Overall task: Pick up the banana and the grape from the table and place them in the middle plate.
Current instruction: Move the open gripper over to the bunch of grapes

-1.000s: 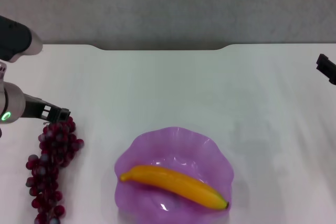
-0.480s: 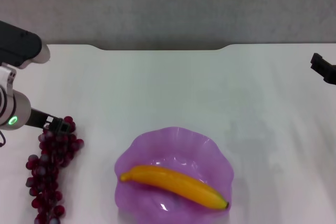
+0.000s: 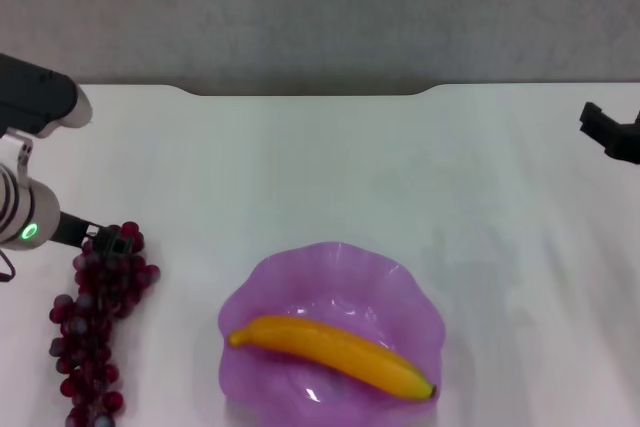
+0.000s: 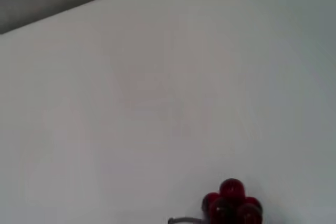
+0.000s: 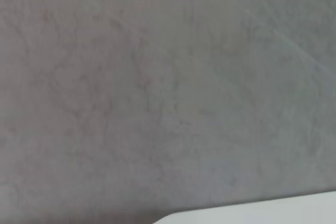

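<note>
Head view: the banana (image 3: 330,349) lies in our middle plate (image 3: 400,282); our left gripper (image 3: 108,240) hovers over the grape (image 3: 95,327) bunch's top on the table (image 3: 320,167), jaw state unreadable.

My left gripper (image 3: 105,238) sits at the frame's left over the top of the grape (image 3: 98,332); its fingers are too small to read. The bunch runs off the bottom edge. At the right edge my right gripper (image 3: 608,132) is cut off, only its fingers in view.
</note>
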`<control>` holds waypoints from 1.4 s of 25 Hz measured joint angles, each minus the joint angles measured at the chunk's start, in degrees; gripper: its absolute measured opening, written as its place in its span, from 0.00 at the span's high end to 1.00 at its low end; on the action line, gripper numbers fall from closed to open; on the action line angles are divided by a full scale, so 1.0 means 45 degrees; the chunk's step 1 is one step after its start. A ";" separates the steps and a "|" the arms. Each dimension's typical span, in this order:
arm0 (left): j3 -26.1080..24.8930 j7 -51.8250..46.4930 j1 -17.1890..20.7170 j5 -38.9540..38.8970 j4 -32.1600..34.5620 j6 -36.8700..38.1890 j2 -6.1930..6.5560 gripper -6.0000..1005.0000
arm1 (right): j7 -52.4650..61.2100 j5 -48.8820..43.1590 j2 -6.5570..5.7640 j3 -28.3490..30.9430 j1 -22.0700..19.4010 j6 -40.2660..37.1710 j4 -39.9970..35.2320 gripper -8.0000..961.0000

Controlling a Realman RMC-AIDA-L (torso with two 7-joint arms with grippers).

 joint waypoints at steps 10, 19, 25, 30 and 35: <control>-0.0124 0.0018 -0.0457 -0.0006 0.1184 0.0342 0.0051 0.32 | 0.0000 0.0002 0.0002 0.0000 0.0050 0.0118 0.0056 0.23; -0.0124 0.0043 -0.0468 -0.0005 0.1324 0.0489 0.0002 0.32 | 0.0000 0.0002 0.0002 0.0004 0.0162 0.0142 0.0157 0.23; -0.0077 0.0043 -0.0469 -0.0005 0.1331 0.0492 -0.0008 0.32 | 0.0000 0.0002 0.0001 0.0004 0.0162 0.0142 0.0172 0.23; -0.0099 0.0043 -0.0503 -0.0005 0.1447 0.0503 -0.0011 0.32 | -0.0001 0.0002 0.0001 0.0003 0.0184 0.0142 0.0175 0.23; -0.0048 0.0042 -0.0723 -0.0004 0.1842 0.0496 -0.0004 0.32 | 0.0000 0.0002 0.0001 0.0003 0.0230 0.0144 0.0236 0.23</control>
